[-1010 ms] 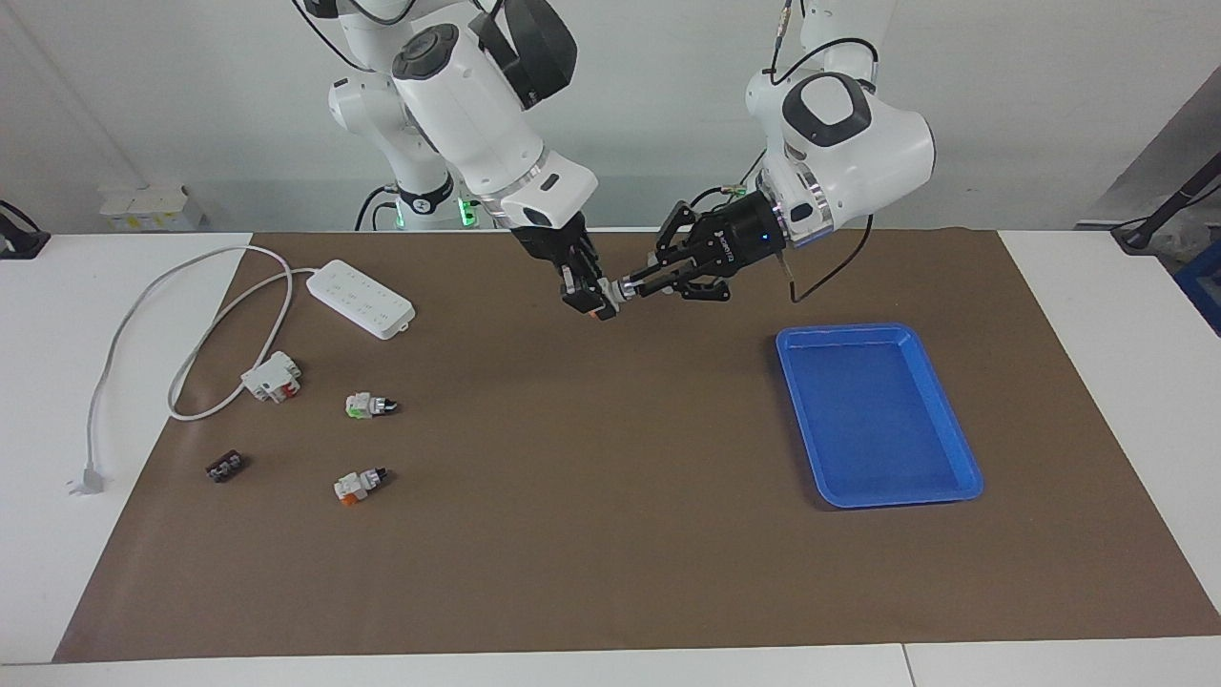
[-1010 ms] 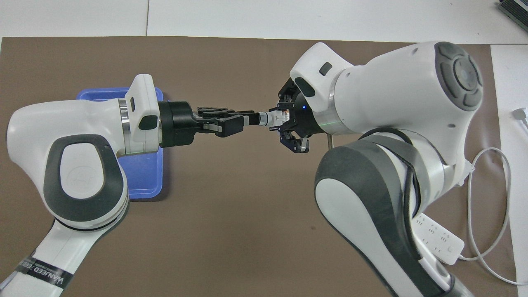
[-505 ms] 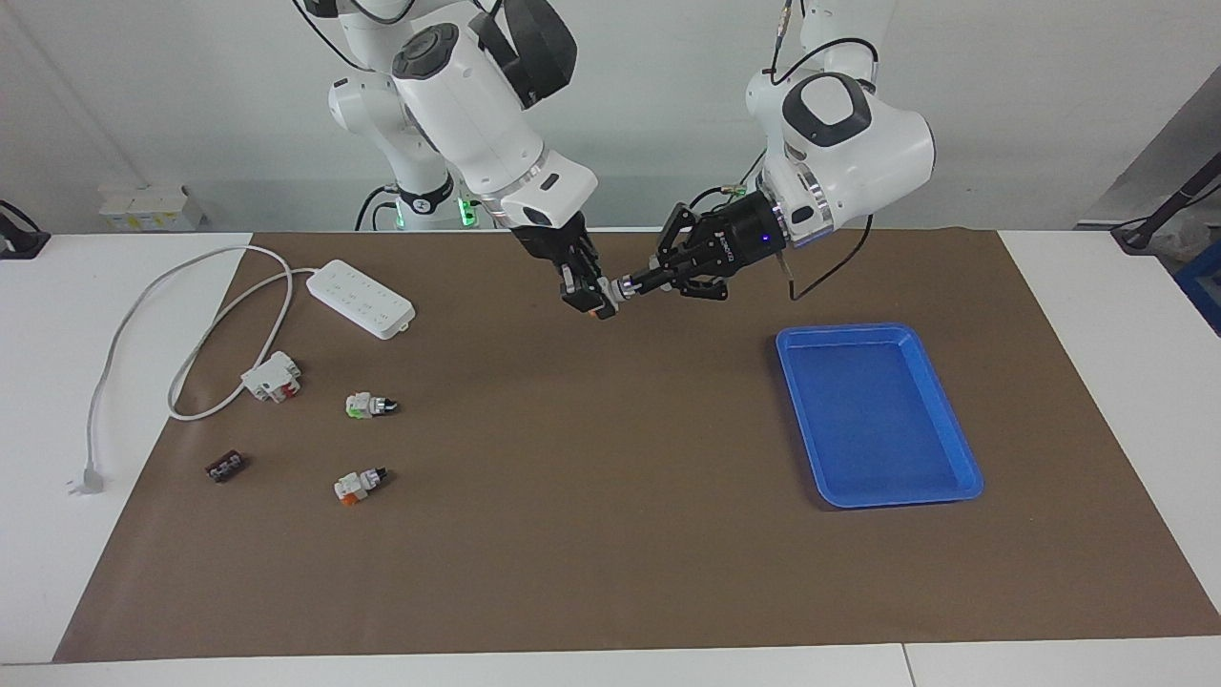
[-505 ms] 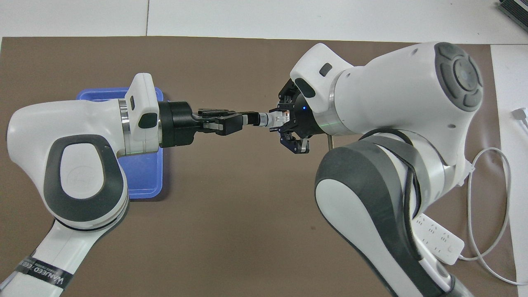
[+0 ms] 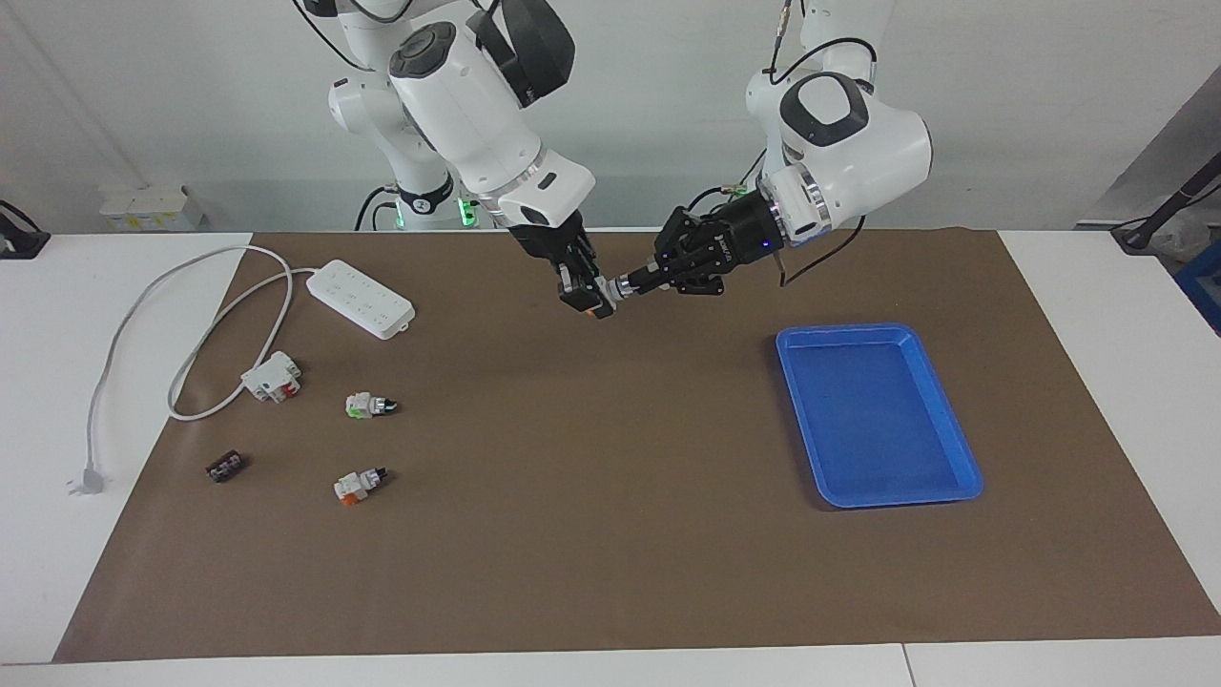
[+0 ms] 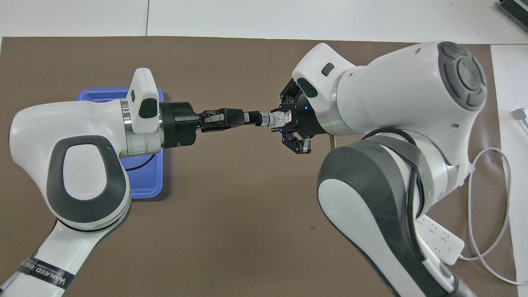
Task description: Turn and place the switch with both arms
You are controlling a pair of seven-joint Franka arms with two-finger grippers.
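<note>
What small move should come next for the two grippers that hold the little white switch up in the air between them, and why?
Probably a twist of the left gripper at its wrist. It is shut on the black knob end of the small white orange-based switch, and the right gripper is shut on its body, over the brown mat. The blue plastic tray has nothing in it.

A white table (image 5: 1097, 315) is covered by a brown mat (image 5: 591, 496). On the mat are laid a blue tray (image 5: 878, 412), a white power strip (image 5: 361, 299), a white-and-red block (image 5: 272, 377), a green-based switch (image 5: 367, 406), an orange-based switch (image 5: 358, 486), and a small dark part (image 5: 225, 467), perhaps a connector.
</note>
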